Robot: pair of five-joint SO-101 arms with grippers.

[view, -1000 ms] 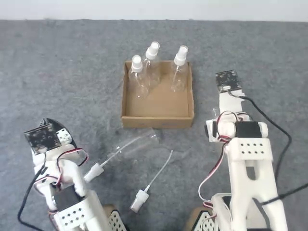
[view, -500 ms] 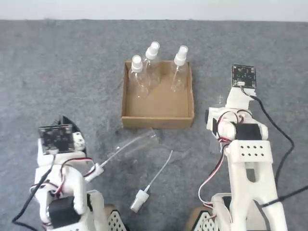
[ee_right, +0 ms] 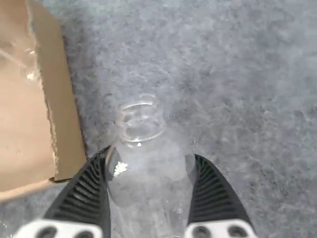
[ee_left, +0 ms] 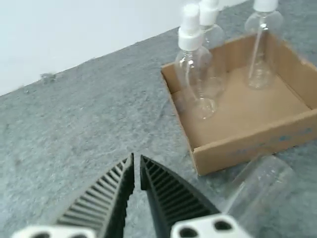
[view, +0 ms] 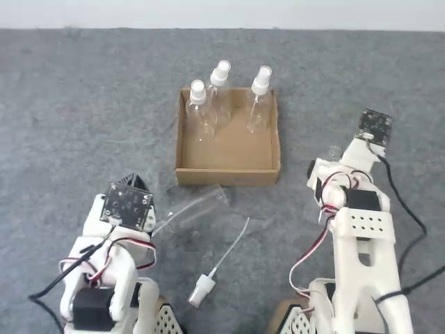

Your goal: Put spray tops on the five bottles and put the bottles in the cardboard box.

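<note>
the right gripper (ee_right: 148, 158) is clasping the open bottle (ee_right: 140, 130) around its body. one jaw is pressing on each side and the bare neck is pointing away from the wrist. the bottle is sitting just beside the cardboard box (ee_right: 59, 109), outside its wall. it is looking like thin clear plastic, so it is probably light, smooth, and apt to dent or slip under a hard squeeze. a moderate hold low on the body is suiting it, leaving the neck free for a top.

the left gripper (ee_left: 136, 161) is hovering with only a slit between its jaws, holding nothing. a second bottle (view: 198, 205) is lying on its side on the table (view: 83, 104) in front of the box, its narrow end hidden under the left arm.

a loose spray top (view: 203, 287) is lying nearer the arms. its white head is likely the stiff part to pinch, as the trailing tube is looking bendy. three capped bottles (view: 221, 90) are standing in the box.
</note>
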